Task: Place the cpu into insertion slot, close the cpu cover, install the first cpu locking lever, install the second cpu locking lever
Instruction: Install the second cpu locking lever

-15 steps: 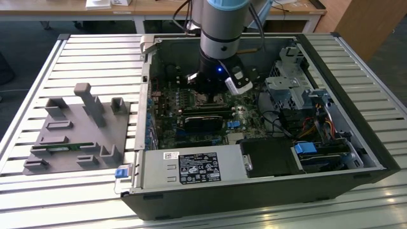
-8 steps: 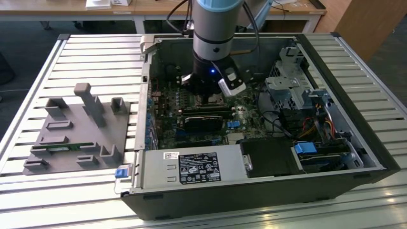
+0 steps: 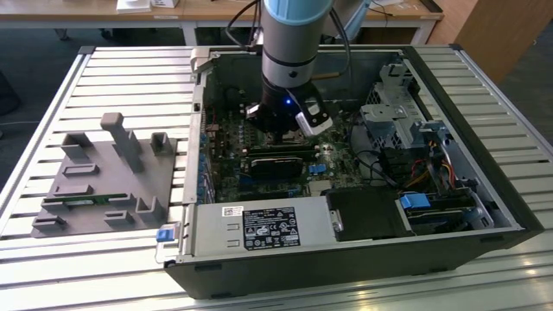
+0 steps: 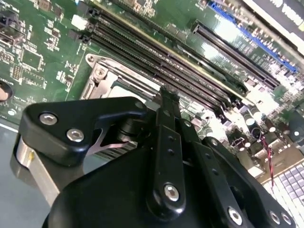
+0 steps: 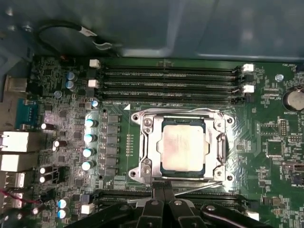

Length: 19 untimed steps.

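Now my jaws [image 5: 164, 192] sit pressed together, empty, just beside the cpu cover [image 5: 183, 118], flat silver frame over the pale matte cpu [image 5: 183, 145].

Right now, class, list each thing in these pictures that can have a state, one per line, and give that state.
cpu: seated in the insertion slot, metal top up.
cpu cover: closed flat around the cpu.
gripper: fingers together at the cover's edge.
computer case: side open, motherboard exposed.
memory slots: one filled, the others empty.
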Each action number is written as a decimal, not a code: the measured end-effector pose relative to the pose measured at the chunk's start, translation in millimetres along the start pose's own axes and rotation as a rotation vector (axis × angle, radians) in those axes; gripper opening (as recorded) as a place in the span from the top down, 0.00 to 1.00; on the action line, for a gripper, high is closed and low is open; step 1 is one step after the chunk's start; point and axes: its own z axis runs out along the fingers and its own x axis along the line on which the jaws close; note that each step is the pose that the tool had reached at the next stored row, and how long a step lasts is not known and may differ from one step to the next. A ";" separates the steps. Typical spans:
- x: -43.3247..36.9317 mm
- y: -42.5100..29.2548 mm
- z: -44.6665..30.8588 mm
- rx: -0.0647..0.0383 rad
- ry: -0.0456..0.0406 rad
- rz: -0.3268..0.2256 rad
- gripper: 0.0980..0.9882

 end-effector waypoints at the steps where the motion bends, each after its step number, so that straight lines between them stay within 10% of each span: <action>1: 0.0 -1.4 -0.1 -0.004 -0.0001 0.000 0.99; 19: 13.2 -10.1 5.0 -0.044 -0.0006 -0.001 0.99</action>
